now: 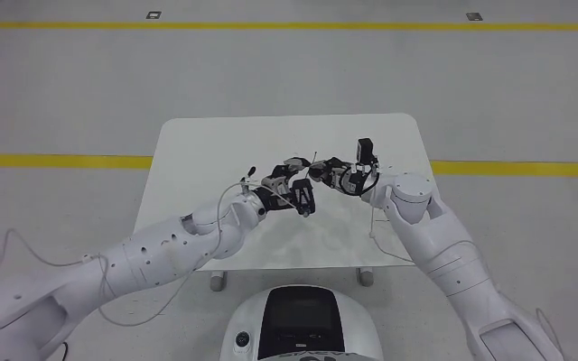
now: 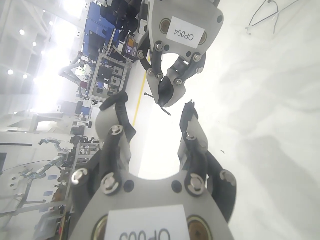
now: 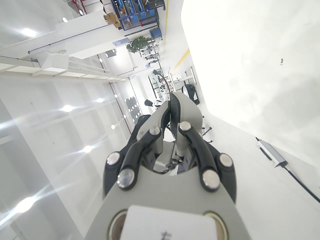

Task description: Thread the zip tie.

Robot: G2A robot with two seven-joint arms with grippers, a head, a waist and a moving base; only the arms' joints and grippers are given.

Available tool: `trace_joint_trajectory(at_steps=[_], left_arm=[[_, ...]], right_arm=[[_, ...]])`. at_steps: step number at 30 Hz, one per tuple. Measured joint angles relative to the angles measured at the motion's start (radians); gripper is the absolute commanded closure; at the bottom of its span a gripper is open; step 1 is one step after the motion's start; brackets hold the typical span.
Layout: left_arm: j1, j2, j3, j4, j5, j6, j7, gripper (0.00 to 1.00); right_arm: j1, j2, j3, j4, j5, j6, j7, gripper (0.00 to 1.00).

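I see a white table [image 1: 194, 167] on a pale floor [image 1: 90, 90], one yellow line [image 1: 72, 161] passing under the table and another [image 1: 271, 25] farther off, a grey box [image 3: 271, 153] with a black cable, blue racks [image 3: 132, 13], and a green plant [image 3: 138, 43].

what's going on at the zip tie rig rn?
Both arms are over the white table, tools facing each other. The right tool is shut on a black zip tie, whose ends poke out either side. The left tool is open just in front of it, holding nothing. Not threaded yet. More loose ties lie on the table.
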Motion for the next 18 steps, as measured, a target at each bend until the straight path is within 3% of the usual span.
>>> trace_joint_trajectory(at_steps=[6,9,15,18], left_arm=[[-0.006,-0.008,0.0,0.009,0.0,-0.004,-0.009,0.63],[-0.011,-0.011,0.0,0.012,0.0,0.0,-0.021,0.6],[-0.019,-0.016,0.0,0.018,0.0,0.004,-0.039,0.64],[-0.025,-0.018,0.0,0.02,0.0,-0.002,-0.043,0.7]], right_arm=[[-0.001,0.0,-0.007,-0.002,-0.009,0.0,-0.018,1.0],[0.002,0.0,-0.009,0.002,-0.006,0.0,-0.02,1.0],[0.006,0.002,-0.01,0.008,-0.005,0.0,-0.019,1.0],[0.008,0.004,-0.012,0.008,-0.005,0.0,-0.02,1.0]])
